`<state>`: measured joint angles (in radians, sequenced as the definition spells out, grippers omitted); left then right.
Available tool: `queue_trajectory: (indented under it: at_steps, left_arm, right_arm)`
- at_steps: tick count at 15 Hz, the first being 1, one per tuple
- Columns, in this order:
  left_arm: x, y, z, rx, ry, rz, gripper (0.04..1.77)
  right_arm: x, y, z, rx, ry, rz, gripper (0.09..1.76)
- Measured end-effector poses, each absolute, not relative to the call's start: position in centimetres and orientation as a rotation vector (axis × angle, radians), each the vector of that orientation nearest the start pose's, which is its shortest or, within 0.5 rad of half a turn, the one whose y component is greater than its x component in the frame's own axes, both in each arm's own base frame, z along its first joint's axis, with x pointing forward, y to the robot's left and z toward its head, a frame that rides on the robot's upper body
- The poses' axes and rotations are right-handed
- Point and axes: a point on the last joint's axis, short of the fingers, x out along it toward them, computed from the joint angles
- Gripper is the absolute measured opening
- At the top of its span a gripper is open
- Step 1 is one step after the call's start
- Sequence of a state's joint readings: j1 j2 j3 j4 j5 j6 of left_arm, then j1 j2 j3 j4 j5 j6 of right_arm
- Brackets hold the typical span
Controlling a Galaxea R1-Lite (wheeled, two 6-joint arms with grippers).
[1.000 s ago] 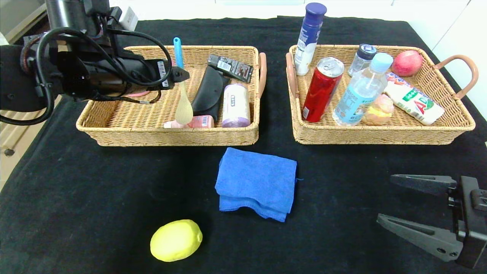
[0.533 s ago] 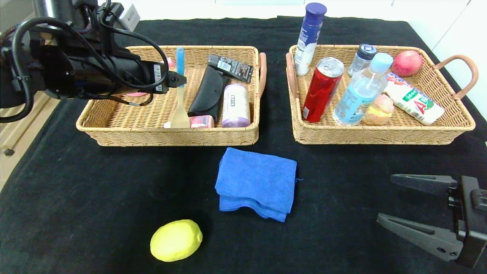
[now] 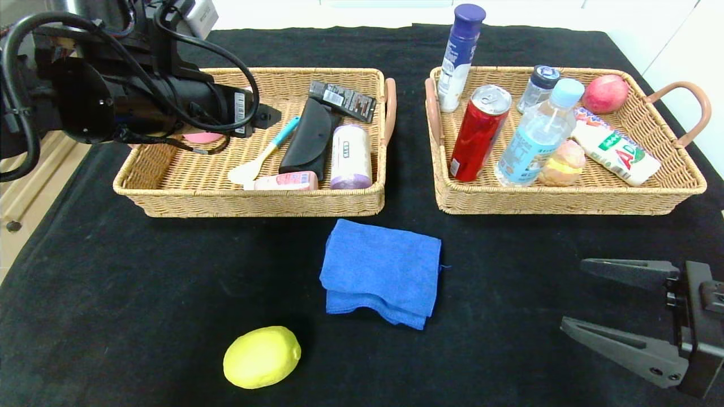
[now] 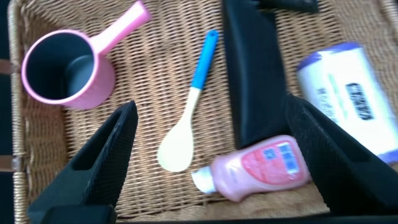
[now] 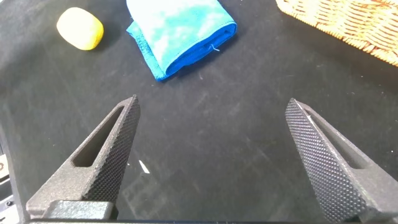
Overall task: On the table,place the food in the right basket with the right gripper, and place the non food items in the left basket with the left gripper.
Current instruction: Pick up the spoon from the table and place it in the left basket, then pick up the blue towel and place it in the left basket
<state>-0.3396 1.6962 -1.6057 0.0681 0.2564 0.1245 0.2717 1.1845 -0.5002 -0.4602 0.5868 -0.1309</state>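
My left gripper [image 3: 271, 116] hangs open and empty over the left basket [image 3: 237, 206]; it also shows in the left wrist view [image 4: 210, 106]. The cream spoon with teal handle [image 3: 263, 155] [image 4: 176, 146] lies free on the basket floor beside the pink bottle [image 3: 285, 181] [image 4: 261, 168]. The folded blue cloth [image 3: 382, 271] [image 5: 180, 31] and the lemon [image 3: 261, 356] [image 5: 79, 28] lie on the black table. The red can [image 3: 479, 133] and water bottle [image 3: 537, 135] stand in the right basket [image 3: 565, 206]. My right gripper [image 3: 572, 294] [image 5: 212, 106] is open and empty, low at the front right.
The left basket also holds a pink saucepan [image 4: 65, 68], a black case [image 3: 311, 138], a white roll [image 3: 350, 155] and a dark pack [image 3: 342, 100]. The right basket holds a red apple [image 3: 605, 93], a white packet [image 3: 616, 150] and a tall blue-capped bottle [image 3: 461, 56].
The spoon hung upright from my left gripper; it has been let go and now lies flat in the left basket. The left arm has drawn back a little. The right arm is still.
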Motion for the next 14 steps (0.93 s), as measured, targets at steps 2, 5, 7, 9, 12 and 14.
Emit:
queue_trajectory:
  at_steps: [2,5,7,9,12,14]
  left_arm:
    - [29.1,-11.4,34.1,0.191,0.17,-0.145,1.71]
    - [26.8,-13.7,34.0,0.252,0.228,-0.254,1.72]
    - [25.4,-15.0,33.7,0.303,0.262,-0.321,1.72]
    - [24.6,-15.9,33.2,0.359,0.286,-0.37,1.72]
    - [23.3,-17.5,31.7,0.46,0.315,-0.45,1.72]
    - [22.1,-18.9,30.5,0.512,0.331,-0.511,1.72]
  right_arm:
    - [15.7,5.6,20.5,-0.086,0.169,0.866,1.71]
    - [15.6,5.4,20.8,-0.088,0.153,0.857,1.71]
    - [15.3,5.3,21.0,-0.089,0.141,0.855,1.71]
    - [15.1,5.0,21.6,-0.087,0.121,0.838,1.71]
    - [15.0,4.0,23.1,-0.061,0.077,0.775,1.71]
    - [15.0,3.1,24.2,-0.057,0.044,0.722,1.71]
